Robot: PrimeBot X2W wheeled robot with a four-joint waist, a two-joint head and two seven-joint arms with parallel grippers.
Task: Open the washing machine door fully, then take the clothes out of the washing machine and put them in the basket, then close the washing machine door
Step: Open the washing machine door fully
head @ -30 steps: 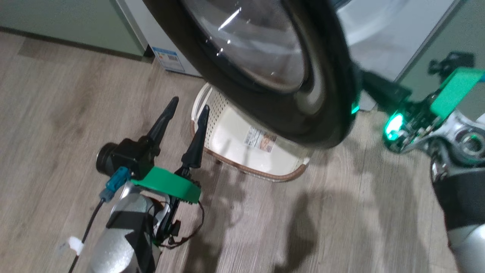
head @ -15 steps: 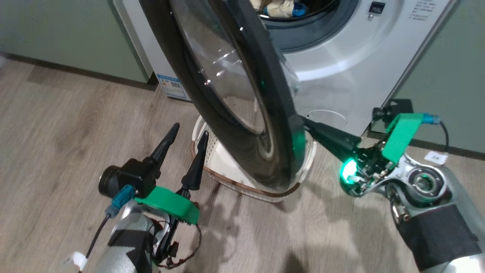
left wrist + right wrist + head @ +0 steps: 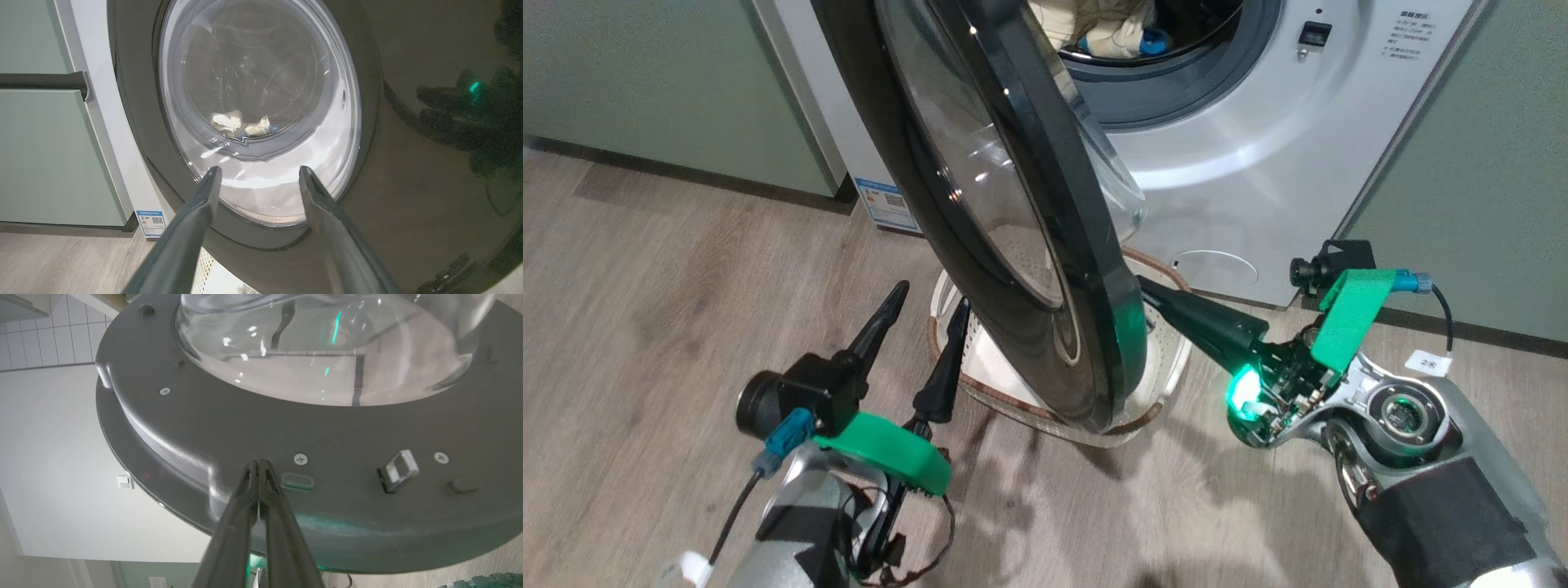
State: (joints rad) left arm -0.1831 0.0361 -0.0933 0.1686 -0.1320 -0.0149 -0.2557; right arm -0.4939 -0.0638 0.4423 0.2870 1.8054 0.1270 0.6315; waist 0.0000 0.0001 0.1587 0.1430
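The door (image 3: 1013, 245) is swung nearly edge-on to the washing machine (image 3: 1258, 163), with its glass bulge turned toward the drum, where the clothes (image 3: 1094, 33) are heaped. The basket (image 3: 1164, 367) is set beneath the door. The right gripper (image 3: 1152, 290) is clenched at the door's inner rim, and the left gripper (image 3: 931, 296) is spread wide.

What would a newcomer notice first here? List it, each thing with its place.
The washing machine door, glossy black with a bulging glass centre, stands partly open across the middle of the head view, above the basket on the floor. The right gripper, shut, has its tips at the door's inner face, while the left gripper hovers open at the outer side. Cream and blue clothes lie in the drum behind.
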